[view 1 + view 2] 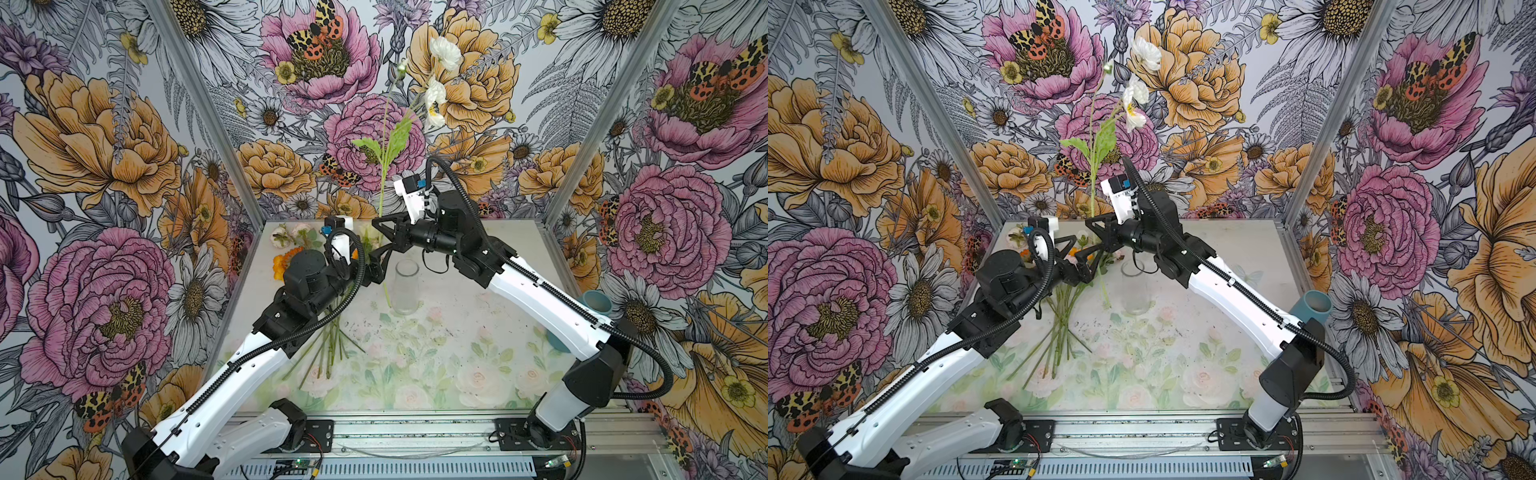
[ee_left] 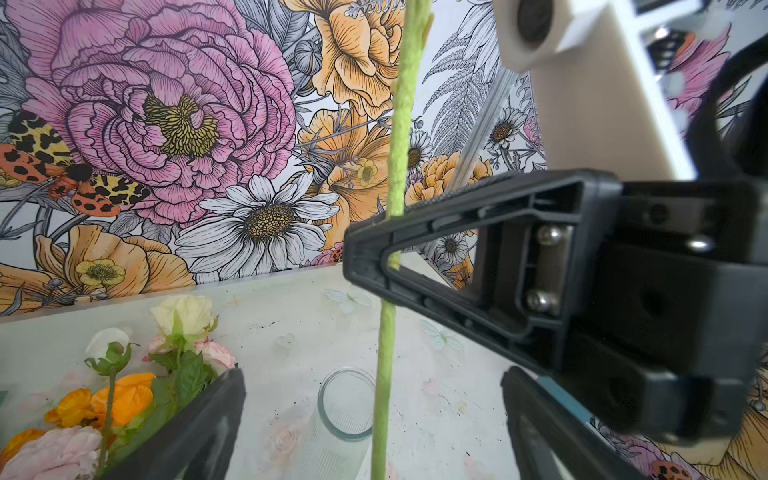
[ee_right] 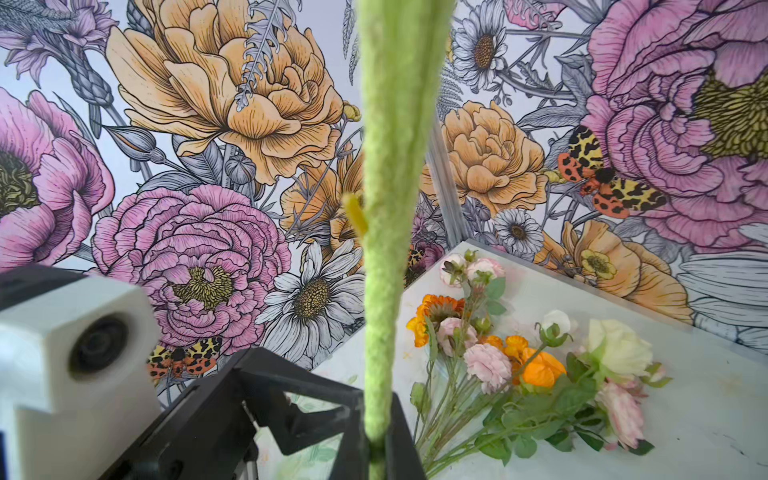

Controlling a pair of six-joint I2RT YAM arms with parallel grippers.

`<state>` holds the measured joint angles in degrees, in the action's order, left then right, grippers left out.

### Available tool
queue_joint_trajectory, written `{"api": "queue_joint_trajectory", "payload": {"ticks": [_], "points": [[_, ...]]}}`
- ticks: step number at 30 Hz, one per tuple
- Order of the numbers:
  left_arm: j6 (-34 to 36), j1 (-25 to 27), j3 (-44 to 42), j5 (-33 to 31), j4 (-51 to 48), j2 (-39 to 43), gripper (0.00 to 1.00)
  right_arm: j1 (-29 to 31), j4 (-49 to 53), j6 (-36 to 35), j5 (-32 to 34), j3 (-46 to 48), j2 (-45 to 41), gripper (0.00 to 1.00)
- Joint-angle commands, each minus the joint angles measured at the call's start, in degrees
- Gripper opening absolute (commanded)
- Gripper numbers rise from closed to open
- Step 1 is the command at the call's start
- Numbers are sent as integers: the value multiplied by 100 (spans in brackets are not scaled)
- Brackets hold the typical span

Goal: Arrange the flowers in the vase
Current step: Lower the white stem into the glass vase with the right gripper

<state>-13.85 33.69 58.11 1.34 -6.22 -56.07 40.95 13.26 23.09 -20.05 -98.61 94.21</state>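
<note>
A long-stemmed flower with cream-white blooms stands upright in the air, and my right gripper is shut on its green stem. Below that grip my left gripper is open, its fingers wide on either side of the stem without touching it. The clear glass vase stands upright on the table. In both top views the stem's lower end hangs just left of the vase, outside it. More flowers, pink, orange and cream, lie in a loose pile at the back left.
The pile's stems fan out under my left arm. A blue-grey cup sits at the table's right edge behind my right arm. Flower-printed walls close in the table on three sides.
</note>
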Motion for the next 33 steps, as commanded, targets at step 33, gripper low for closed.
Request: {"api": "queue_joint_trajectory", "payload": {"ticks": [33], "points": [[-125,-21,-996,988,-495,1087,99,-420,-3193,-461,1982,2599,-649,0]]}}
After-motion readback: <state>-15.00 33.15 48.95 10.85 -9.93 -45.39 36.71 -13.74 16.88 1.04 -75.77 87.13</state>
